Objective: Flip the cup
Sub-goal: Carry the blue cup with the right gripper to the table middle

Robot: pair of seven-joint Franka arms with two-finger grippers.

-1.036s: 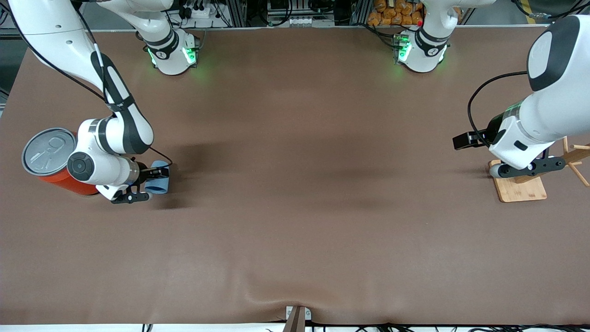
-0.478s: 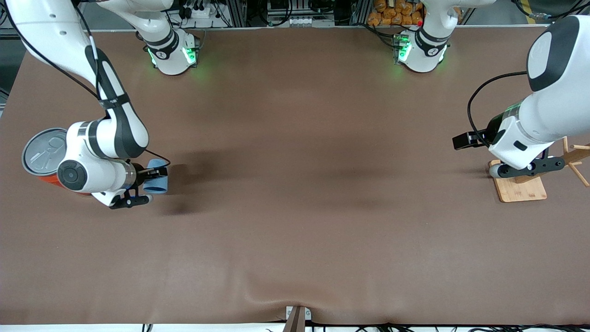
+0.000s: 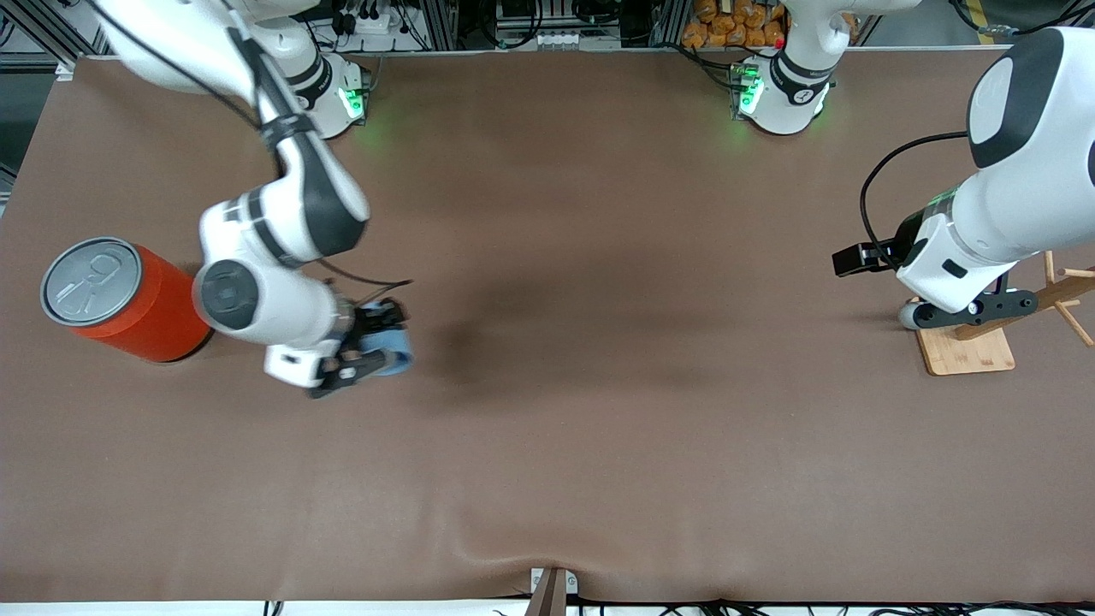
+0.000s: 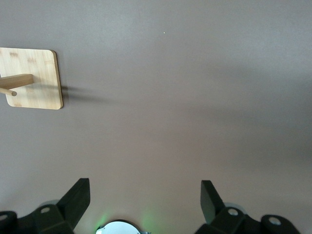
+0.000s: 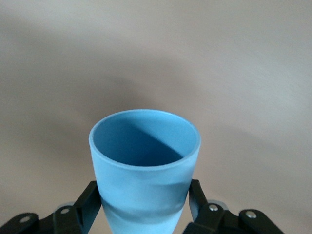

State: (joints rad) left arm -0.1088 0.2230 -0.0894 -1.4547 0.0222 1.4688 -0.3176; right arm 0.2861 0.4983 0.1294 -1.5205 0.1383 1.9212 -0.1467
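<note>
My right gripper [image 3: 369, 344] is shut on the small light-blue cup [image 3: 392, 352] and holds it in the air over the brown table, a short way from the orange can. In the right wrist view the cup [image 5: 145, 170] sits between the two black fingers [image 5: 87, 200], gripped by its lower sides, its open mouth and darker blue inside facing the wrist. My left gripper [image 3: 975, 308] waits over the wooden stand at the left arm's end of the table. In the left wrist view it [image 4: 144, 197] is open and empty.
A large orange can [image 3: 128, 299] with a grey pull-tab lid stands near the right arm's end of the table. A wooden stand with pegs [image 3: 967, 346] stands on its square base [image 4: 33, 78] under the left arm. Brown cloth covers the table [image 3: 599, 428].
My right arm has lifted the cup and carried it away from the orange can toward the table's middle. The can is now mostly uncovered. The left arm has barely moved.
</note>
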